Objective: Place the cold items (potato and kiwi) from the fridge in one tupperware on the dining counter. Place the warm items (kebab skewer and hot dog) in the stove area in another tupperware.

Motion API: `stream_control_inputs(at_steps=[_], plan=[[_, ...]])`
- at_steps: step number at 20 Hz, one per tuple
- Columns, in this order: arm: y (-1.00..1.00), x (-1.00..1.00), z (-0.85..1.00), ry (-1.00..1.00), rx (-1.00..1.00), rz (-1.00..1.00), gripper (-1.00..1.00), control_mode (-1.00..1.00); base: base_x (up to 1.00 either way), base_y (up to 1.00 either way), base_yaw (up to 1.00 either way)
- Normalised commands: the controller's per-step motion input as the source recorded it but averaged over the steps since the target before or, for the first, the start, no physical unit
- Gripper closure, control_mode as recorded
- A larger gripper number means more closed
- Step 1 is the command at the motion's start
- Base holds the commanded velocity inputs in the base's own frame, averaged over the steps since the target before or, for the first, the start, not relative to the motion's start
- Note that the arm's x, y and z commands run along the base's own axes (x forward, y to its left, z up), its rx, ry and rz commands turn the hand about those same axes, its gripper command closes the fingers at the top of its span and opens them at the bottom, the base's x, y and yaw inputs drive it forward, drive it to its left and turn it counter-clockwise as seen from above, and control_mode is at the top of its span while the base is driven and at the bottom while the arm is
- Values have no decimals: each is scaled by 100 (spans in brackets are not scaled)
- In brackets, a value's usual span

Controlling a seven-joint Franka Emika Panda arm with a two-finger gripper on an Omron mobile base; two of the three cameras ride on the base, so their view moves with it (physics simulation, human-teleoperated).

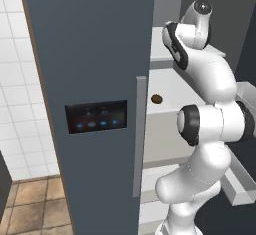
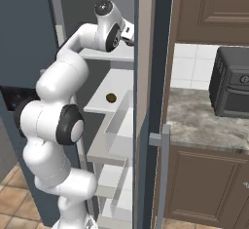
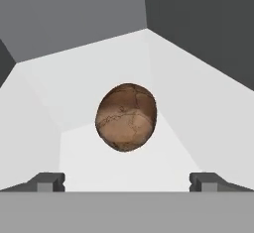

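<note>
So far I've nothing packed: the round, brown, cracked-skin potato (image 3: 127,116) lies untouched on a white fridge shelf (image 3: 163,103), centred just ahead of my two-finger gripper (image 3: 127,181), whose dark tips stand wide apart and empty. From here I can't see the kiwi, tupperware, skewer or hot dog.

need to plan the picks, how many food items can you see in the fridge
1: a potato lying on a white shelf, centred ahead of the open tool. Others may be hidden.
</note>
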Motion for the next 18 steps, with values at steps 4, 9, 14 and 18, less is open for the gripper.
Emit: stream_control_inputs(at_steps=[4,9,14,18], plan=[[0,47,-16,0,0,-1,-100,-100,0,0,0],[-6,58,-31,-2,0,0,-100,-100,0,0,0],[-26,50,-6,-1,0,-2,-100,-100,0,0,0],[-9,40,-9,0,0,-3,-100,-100,0,0,0]])
